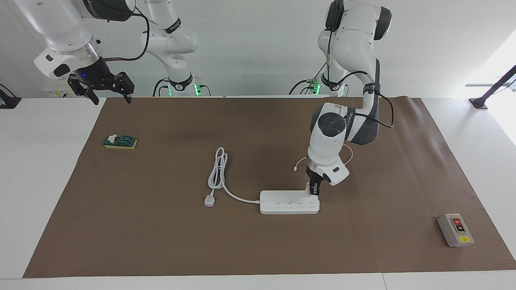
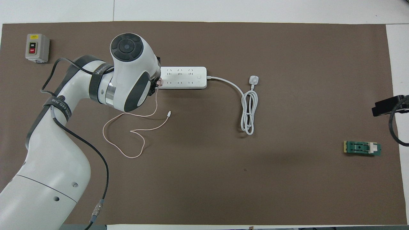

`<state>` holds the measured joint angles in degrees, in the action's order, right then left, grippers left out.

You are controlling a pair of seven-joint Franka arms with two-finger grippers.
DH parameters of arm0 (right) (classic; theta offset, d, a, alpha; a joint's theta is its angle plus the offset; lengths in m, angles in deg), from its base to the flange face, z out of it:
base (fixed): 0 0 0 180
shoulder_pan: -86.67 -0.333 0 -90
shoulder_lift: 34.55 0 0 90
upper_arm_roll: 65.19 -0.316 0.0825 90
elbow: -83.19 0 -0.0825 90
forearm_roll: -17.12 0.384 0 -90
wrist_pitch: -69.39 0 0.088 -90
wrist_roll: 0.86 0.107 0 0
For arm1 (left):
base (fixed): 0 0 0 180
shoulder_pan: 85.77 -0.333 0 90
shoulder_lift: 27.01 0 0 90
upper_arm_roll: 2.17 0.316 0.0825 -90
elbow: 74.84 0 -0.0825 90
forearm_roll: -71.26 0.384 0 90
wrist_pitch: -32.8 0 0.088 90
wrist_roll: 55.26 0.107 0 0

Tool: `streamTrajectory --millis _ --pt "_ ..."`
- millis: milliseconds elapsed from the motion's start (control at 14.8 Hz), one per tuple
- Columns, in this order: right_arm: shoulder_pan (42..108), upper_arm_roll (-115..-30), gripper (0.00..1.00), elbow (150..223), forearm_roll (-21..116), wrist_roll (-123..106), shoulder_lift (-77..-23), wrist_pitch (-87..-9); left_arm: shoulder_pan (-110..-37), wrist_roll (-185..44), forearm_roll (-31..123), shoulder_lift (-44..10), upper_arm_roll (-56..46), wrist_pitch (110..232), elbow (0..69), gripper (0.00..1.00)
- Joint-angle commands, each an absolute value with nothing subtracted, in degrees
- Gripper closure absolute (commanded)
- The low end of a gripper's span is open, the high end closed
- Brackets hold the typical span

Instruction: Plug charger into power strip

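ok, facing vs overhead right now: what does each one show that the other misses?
Facing only: the left pincer shut on the pink charger at the power strip, at its end toward the left arm; the right pincer, open, waiting over the table's edge. Overhead only: the charger's thin pink cable in full, looping across the mat, nearer the robots than the strip. Both: strip, its white plug, the grey switch box, the green part.
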<state>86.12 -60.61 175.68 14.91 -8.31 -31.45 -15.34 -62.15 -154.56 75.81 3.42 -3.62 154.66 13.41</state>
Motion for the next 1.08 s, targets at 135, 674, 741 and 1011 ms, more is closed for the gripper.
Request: streamTrajectory --millis 135,674,741,1011 --pt "86.4 -60.9 0.0 177.1 13.8 -9.3 -30.1 -15.2 -62.0 -153.9 77.7 5.5 -3.2 156.1 14.4 1.0" --pt "86.4 -60.9 0.0 177.1 13.8 -9.3 -30.1 -15.2 -62.0 -155.6 78.0 6.4 -3.2 156.8 14.1 1.0" --pt "86.4 -60.9 0.0 177.1 13.8 -9.3 -30.1 -15.2 -62.0 -156.1 78.0 6.4 -3.2 156.7 14.1 1.0" --pt "86.4 -60.9 0.0 177.1 13.8 -9.3 -30.1 -15.2 -61.9 -159.5 78.0 6.6 -3.3 156.7 14.1 1.0"
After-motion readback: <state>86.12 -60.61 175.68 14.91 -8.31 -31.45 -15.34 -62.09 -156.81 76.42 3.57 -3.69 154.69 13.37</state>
